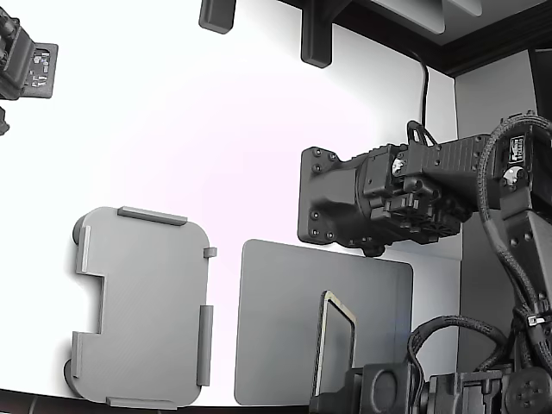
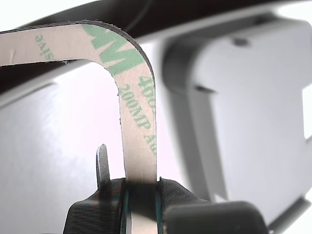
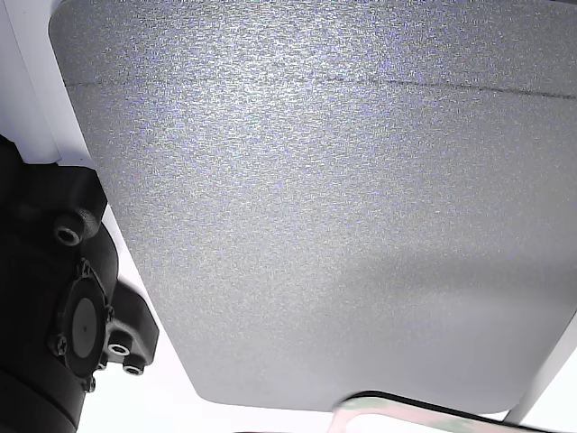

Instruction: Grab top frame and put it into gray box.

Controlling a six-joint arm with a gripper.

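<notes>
The top frame is a thin tan ring with green print, and my gripper is shut on one of its long rails. In the exterior view the top frame stands tilted up on edge over the dark pad, held from below by my gripper at the bottom edge. The gray box lies flat on the white table at the exterior view's left, apart from the frame, with nothing in it. A blurred part of the gray box shows behind the frame in the wrist view. One corner of the frame shows in the other view.
A dark gray flat pad lies under the frame, to the right of the box in the exterior view; this pad fills the other view. Part of my own black arm shows at the pad's far edge. Cables run along the exterior view's right side.
</notes>
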